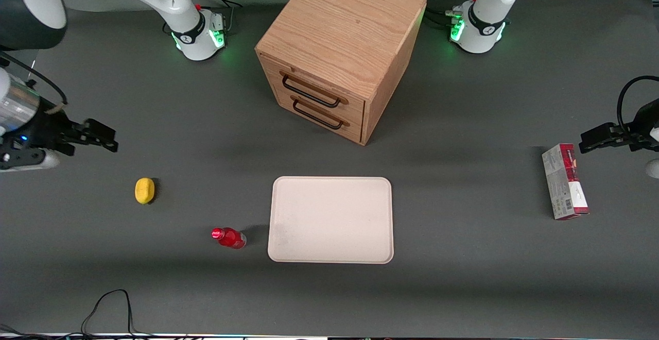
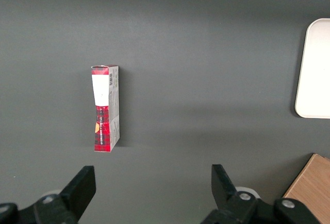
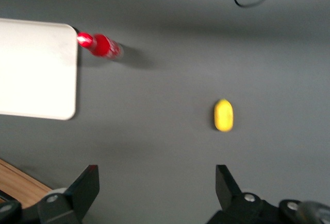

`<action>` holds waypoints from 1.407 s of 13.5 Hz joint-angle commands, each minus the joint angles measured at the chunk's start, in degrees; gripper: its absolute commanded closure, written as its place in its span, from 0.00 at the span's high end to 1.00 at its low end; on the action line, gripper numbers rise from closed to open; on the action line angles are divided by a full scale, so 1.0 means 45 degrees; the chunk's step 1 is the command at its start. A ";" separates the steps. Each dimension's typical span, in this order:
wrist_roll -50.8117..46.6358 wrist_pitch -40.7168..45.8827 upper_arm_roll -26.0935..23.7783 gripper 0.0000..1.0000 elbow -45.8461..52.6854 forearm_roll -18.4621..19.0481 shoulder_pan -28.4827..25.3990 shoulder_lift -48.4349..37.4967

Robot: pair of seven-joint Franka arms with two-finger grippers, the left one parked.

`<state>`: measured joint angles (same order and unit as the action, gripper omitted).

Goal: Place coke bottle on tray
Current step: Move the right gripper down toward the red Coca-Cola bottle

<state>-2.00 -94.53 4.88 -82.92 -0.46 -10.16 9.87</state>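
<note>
The small red coke bottle stands upright on the grey table, close beside the cream-white tray, toward the working arm's end. It also shows in the right wrist view, beside the tray's rounded corner. My right gripper is open and empty, high above the table at the working arm's end, farther from the front camera than the bottle. In the right wrist view its gap frames bare table. The tray is bare.
A yellow lemon-like object lies between the gripper and the bottle. A wooden two-drawer box stands farther back than the tray. A red-and-grey carton lies toward the parked arm's end. A black cable loops near the front edge.
</note>
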 commanded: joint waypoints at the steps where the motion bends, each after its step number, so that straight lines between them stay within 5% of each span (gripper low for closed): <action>1: -0.0976 0.0808 0.0127 1.00 0.3456 -0.0211 -0.0865 0.2701; 6: -0.1273 0.1124 -0.0533 1.00 0.7468 -0.0172 -0.1571 0.6005; 19: -0.1801 -0.1198 -0.0674 1.00 0.7431 -0.0192 -0.1434 0.8371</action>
<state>-8.31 -98.30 2.21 -51.65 -0.47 -16.86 44.91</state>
